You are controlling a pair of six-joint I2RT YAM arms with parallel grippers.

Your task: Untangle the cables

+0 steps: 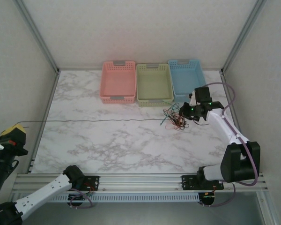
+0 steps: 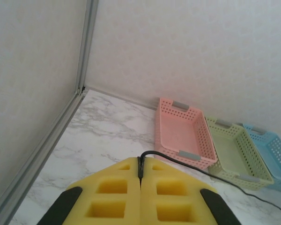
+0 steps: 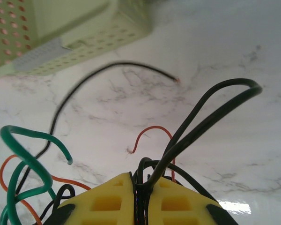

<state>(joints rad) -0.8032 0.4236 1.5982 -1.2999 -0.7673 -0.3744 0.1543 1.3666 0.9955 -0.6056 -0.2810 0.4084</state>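
- Cables (image 1: 174, 120): thin multicolour wire tangle on marble table (image 1: 107, 145), by green plastic basket (image 1: 153, 84); pink basket (image 1: 118, 82), blue basket (image 1: 185, 77) flank it.
- R gripper (image 3: 140, 185) clamped on tangle.
- L gripper (image 2: 141, 164) pinches black strand (image 1: 93, 121), stretched across table.

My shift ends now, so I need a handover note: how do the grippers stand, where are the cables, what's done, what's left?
Left gripper: shut on one thin black cable, stretched straight across the marble table.
Right gripper: shut on the tangle of black, green and red-orange wires, before the pale green plastic basket.
Done: one cable mostly pulled out.
Left: free its far end, separate the rest.
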